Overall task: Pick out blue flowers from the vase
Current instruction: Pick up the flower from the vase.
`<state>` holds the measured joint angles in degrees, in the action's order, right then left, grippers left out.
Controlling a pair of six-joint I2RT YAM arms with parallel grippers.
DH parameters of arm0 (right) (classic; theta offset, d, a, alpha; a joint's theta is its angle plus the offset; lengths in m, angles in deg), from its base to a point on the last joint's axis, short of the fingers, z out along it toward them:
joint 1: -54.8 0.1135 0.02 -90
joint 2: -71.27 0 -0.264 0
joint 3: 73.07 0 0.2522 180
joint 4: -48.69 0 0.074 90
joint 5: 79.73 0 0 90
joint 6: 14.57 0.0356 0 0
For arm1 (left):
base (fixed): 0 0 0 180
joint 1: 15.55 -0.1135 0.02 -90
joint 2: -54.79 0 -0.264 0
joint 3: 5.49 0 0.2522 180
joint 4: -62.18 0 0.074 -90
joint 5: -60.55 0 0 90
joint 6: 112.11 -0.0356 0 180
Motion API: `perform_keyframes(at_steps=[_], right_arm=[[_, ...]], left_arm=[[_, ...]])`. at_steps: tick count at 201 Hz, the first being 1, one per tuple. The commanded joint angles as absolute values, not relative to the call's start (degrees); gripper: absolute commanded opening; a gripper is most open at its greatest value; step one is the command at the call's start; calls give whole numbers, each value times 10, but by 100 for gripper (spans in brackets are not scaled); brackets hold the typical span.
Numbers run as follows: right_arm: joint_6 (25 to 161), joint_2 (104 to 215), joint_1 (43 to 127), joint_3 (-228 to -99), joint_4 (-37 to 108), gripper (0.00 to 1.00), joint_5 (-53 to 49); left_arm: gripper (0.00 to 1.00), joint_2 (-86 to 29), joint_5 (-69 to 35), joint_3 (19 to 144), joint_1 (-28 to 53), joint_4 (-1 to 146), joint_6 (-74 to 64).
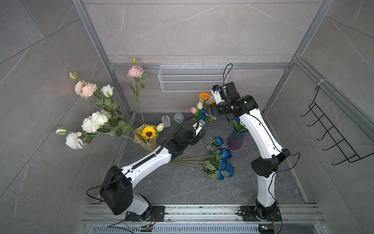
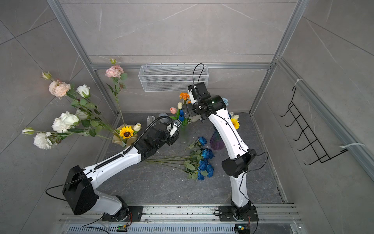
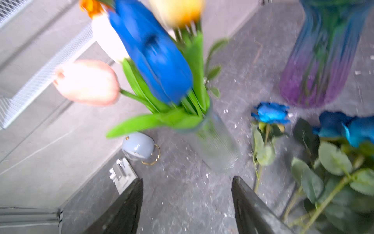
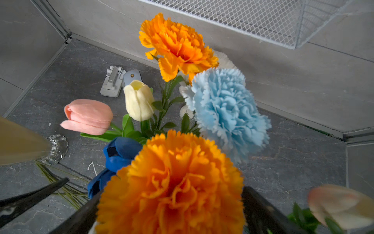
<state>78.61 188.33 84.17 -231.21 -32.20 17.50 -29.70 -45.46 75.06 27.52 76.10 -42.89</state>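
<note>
Glass vase [image 3: 216,145] with blue tulip [image 3: 153,56] (left gripper [image 3: 187,179], right gripper [image 4: 173,190]: jaws apart)

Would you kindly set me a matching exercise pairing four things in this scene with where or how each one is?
Things:
1. blue roses
2. blue tulip
3. wire basket
4. left end effector

Places or states:
A. hung on the back wall
B. open, holding nothing
C. lying on the tabletop
D. standing in the clear vase

Pairs: 1-C, 2-D, 3-A, 4-B

Overhead pair; wrist-cams near blue tulip [image 3: 149,52]
</note>
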Motion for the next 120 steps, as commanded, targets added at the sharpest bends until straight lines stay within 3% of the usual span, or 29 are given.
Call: perform_keyframes(at_steps=[1, 120], right_arm=[[788, 1890, 832, -2302, -342, 100, 194], [802, 1879, 816, -2288, -330, 100, 180]], left_arm=[[72, -309, -428, 770, 268, 709, -410], [71, -411, -396, 867, 245, 620, -363]])
